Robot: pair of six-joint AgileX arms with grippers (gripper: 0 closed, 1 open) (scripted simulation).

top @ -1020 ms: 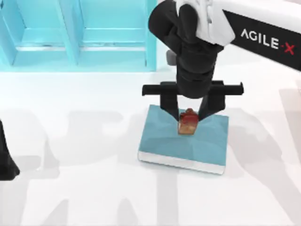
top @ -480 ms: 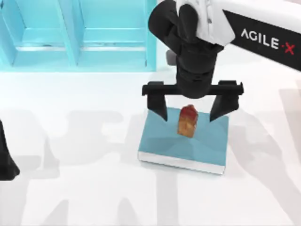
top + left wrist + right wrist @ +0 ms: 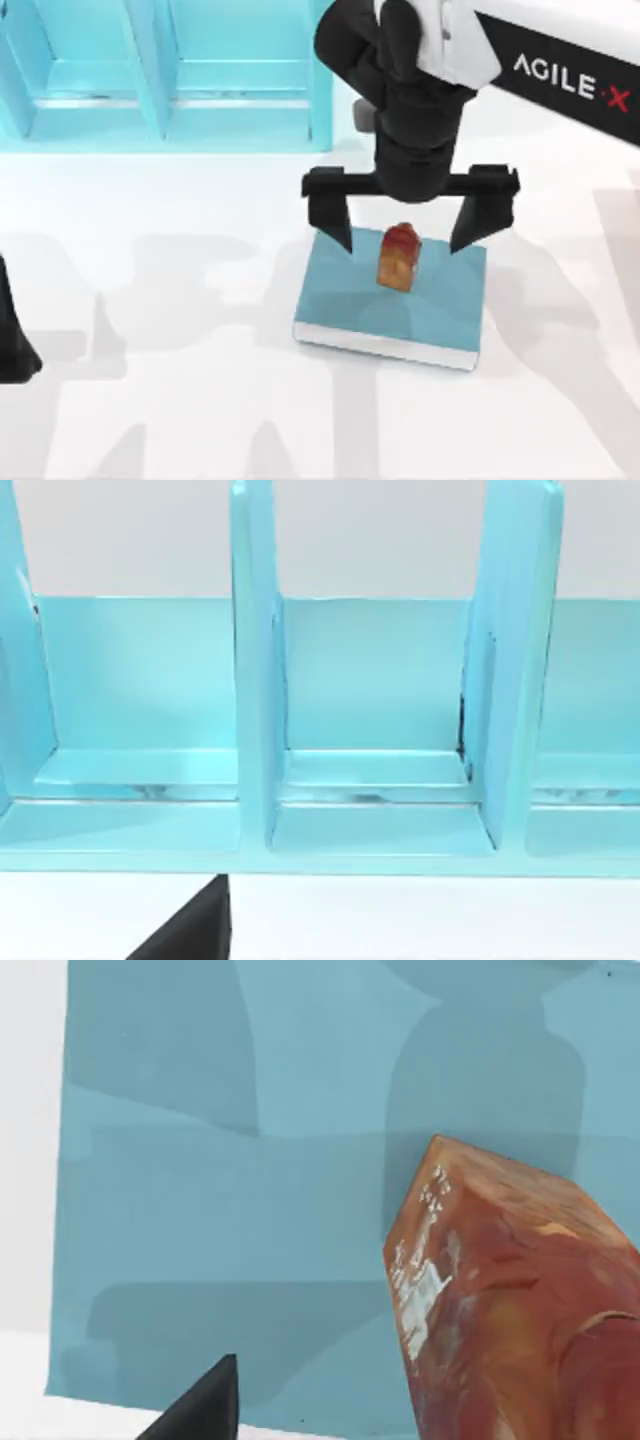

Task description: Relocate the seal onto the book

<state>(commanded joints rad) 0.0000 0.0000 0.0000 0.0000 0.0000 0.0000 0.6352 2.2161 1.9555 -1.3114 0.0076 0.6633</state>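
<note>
Top view: seal (image 3: 399,257), upright on the teal cover of the book (image 3: 392,296), which lies flat on the white desk (image 3: 200,400) near its middle. Right claw (image 3: 402,238) released, fingers splayed clear of either side of the seal, apparently so it stands unaided. Left arm parked at the desk's left edge; claw state cannot be told.

A rendered simulation bench; plain white table (image 3: 150,420); flat teal shelf unit (image 3: 160,80) behind.
</note>
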